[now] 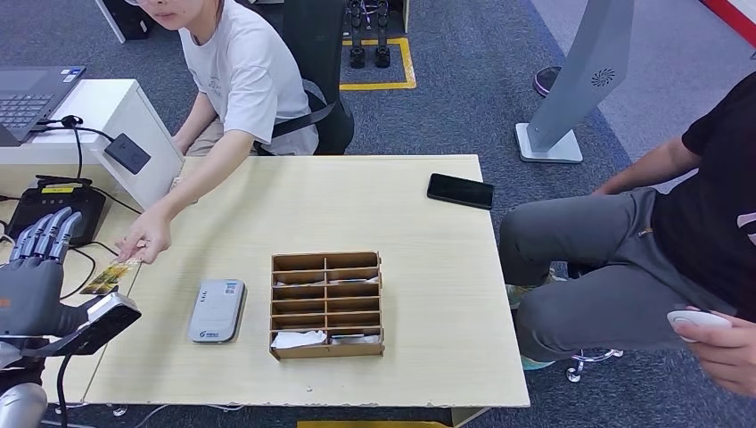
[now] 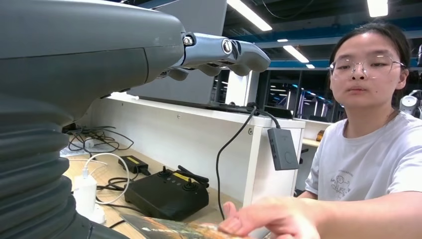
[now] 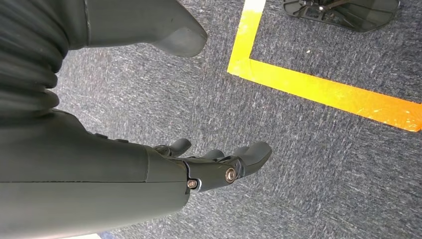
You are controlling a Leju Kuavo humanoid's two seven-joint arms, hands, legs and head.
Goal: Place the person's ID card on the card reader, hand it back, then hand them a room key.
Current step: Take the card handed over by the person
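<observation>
Ribbed grey left hand (image 1: pixel 36 267) spreads beside glossy rectangular ID card (image 1: pixel 109 277).

The ID card (image 1: pixel 109 277) is held up over the left edge of the table (image 1: pixel 357 205) — a colourful printed card, with the person's hand (image 1: pixel 145 239) holding its far end. The card reader (image 1: pixel 217 309) is a light grey, rounded flat box with a small label on top; it lies flat on the table, just beside the wooden organizer (image 1: pixel 326 304). White cards lie in the organizer's nearest compartments — details too small to tell.
</observation>
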